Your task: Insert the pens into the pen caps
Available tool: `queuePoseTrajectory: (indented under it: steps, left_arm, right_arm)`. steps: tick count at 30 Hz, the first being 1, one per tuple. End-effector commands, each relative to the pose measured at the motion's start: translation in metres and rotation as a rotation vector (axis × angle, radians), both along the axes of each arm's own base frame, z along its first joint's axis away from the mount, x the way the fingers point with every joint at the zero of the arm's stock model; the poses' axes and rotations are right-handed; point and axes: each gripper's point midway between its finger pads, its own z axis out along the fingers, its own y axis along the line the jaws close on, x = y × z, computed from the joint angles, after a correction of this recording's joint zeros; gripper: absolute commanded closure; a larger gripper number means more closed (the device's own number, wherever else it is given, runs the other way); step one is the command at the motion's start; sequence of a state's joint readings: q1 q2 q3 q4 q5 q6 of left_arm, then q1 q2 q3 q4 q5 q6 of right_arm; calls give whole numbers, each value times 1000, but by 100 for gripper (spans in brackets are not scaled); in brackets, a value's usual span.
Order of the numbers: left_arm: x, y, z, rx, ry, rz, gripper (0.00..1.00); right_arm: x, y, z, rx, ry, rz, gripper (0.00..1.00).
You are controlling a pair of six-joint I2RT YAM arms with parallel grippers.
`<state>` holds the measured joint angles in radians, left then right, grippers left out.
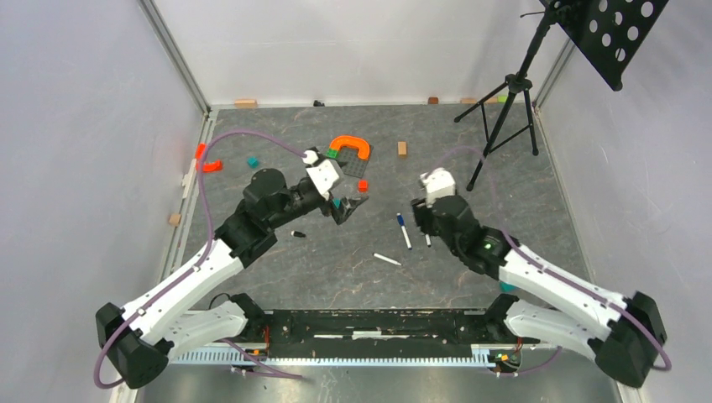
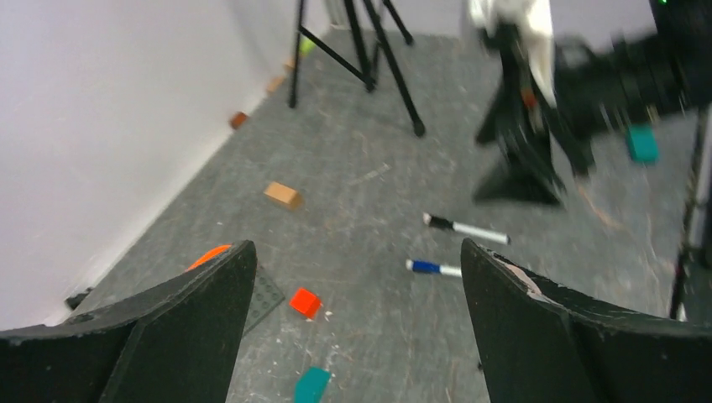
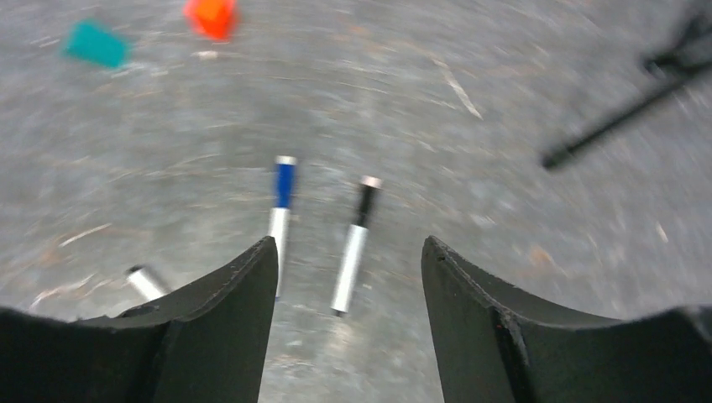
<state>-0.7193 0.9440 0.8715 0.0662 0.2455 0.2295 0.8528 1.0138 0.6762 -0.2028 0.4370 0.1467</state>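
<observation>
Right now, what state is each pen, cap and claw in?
Blue-capped pen: capped, lying flat.
Black-capped pen: capped, lying flat beside the blue one.
Third pen: lying flat, apparently uncapped.
Loose black cap: lying free, apart from the pens.
Left gripper: open, empty.
Right gripper: open, empty.

No readable text, label, brand or number shows in any view.

The left pen lies beside the right pen, with the third pen in front, slightly left.
</observation>
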Motion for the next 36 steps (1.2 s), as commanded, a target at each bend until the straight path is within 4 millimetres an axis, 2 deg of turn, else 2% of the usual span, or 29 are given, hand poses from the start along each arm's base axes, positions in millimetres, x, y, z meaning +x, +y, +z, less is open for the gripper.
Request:
queuePoseTrajectory:
  steps: [1,3,5,9,11,14,17,22,26,33,36]
  left_arm:
    - [-23,-17,-19,153,-75,-222,4]
    - [-25,-18,-36,213,-95,-259,4]
    - [-38,-23,-62,282,-94,-364,4]
    - [-63,-34,-113,418,56,-549,6]
    - [-75,-36,-146,547,143,-622,10]
    - [-73,-37,-195,751,190,-624,14]
    - [-73,-39,-226,841,211,-645,18]
    - [-60,-41,-262,939,241,-632,34]
    - [-55,-39,-282,1005,265,-617,36]
    - [-43,-54,-294,980,252,-585,39]
    - [-42,-60,-297,956,258,-584,42]
  right_arm:
    - [-4,-75,-15,69,52,-360,31]
    - [-6,-87,-6,109,23,-401,28]
    - [-8,-92,2,133,6,-417,27]
    - [-10,-90,9,145,-2,-392,27]
    - [-11,-89,8,140,5,-388,27]
    - [-12,-89,5,144,13,-386,27]
    - [-13,-89,4,152,12,-384,27]
    - [-15,-89,6,165,10,-374,27]
    - [-18,-92,9,169,1,-377,27]
    - [-24,-96,11,185,-12,-370,27]
    - [-25,-104,14,181,-29,-398,27]
